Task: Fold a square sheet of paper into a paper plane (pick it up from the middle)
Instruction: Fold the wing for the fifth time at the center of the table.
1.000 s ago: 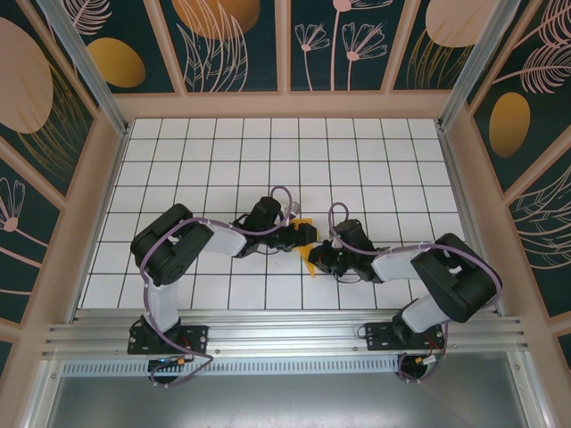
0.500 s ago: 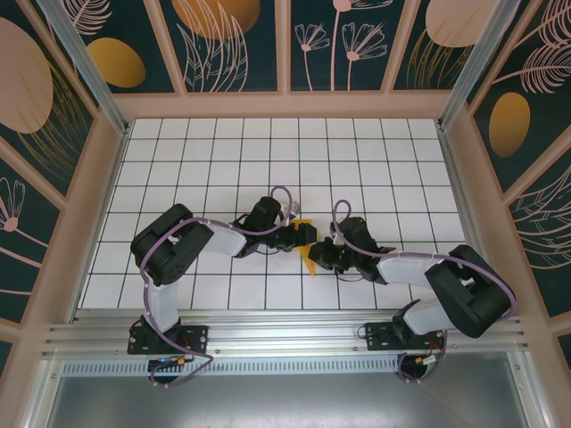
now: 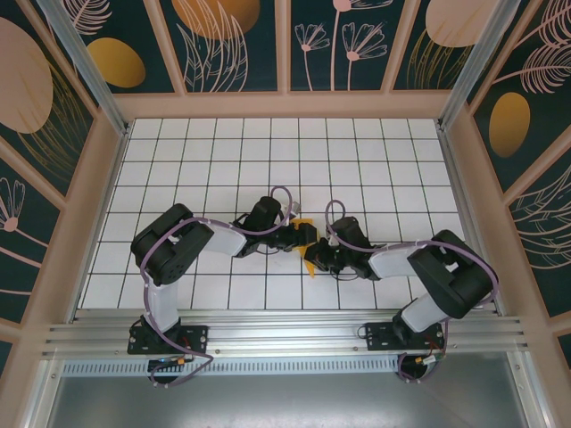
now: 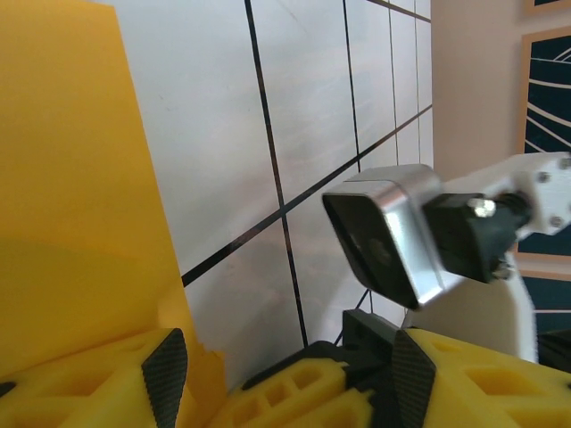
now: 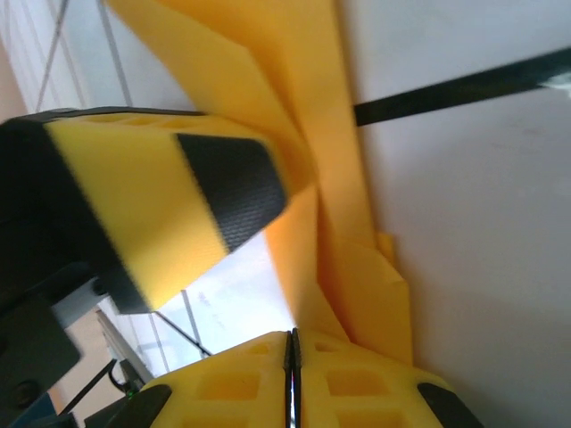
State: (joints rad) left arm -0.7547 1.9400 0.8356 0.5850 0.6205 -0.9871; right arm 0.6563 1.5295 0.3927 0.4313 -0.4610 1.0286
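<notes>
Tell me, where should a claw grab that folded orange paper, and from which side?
Probably the paper at its folded strip, where layers overlap in a straight ridge; a single flap would likely bend. Come in low from the side, one claw finger on each face, since so thin a sheet offers only edges to pinch.

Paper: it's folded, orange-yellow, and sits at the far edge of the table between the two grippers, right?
Not the far edge. The paper is folded, orange-yellow, and sits in the near half of the table, between the left gripper and the right gripper. The top view shows it.
</notes>
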